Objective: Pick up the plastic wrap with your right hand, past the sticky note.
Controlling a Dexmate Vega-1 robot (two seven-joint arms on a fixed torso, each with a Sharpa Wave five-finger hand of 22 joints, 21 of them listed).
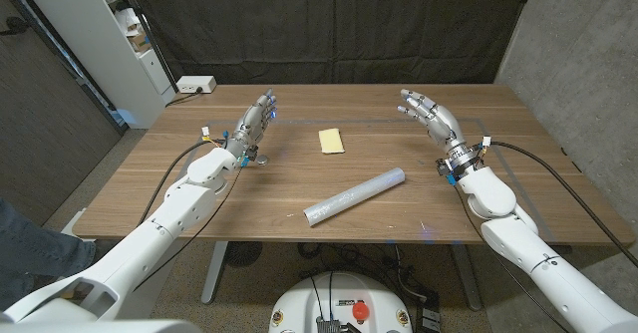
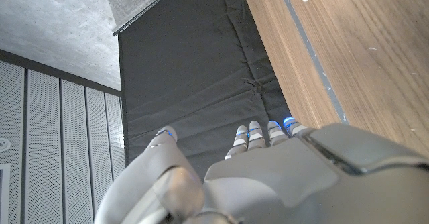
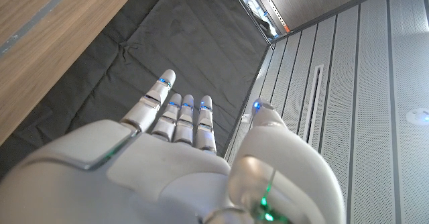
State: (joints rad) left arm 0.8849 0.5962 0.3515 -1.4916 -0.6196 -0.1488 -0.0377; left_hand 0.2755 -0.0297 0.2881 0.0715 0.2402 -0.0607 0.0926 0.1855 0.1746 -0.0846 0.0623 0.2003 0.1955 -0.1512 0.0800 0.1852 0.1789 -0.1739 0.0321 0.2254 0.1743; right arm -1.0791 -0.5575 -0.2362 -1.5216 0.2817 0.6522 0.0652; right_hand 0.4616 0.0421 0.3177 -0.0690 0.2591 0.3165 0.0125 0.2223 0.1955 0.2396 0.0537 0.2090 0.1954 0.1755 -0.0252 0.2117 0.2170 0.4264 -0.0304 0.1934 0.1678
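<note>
Item 1, the plastic wrap point(image 1: 355, 196): we are finding it as a long pale roll lying on its side on the tabletop point(image 1: 179, 188), slanting from near the front edge up toward the robot's right, untouched. Item 2, the sticky note point(image 1: 331, 140): we are seeing a yellow square lying flat just beyond the roll, apart from it, toward the middle of the far side. Item 3, the right robot hand point(image 1: 431, 117): we are seeing it raised over the far right of the tabletop, fingers spread and holding nothing, well apart from the roll. Item 4, the left robot hand point(image 1: 253, 124): we are seeing it likewise lifted on the opposite side, fingers apart and empty. Risks, as we are judging them: the roll is round and looking slick, so a touch on 1 side is likely to be sending it rolling toward the front edge before the fingers are closing; a grasp near 1 end is likely to be tipping the long tube out of the hold; a reach coming across the far side is risking brushing or dragging the note.
</note>
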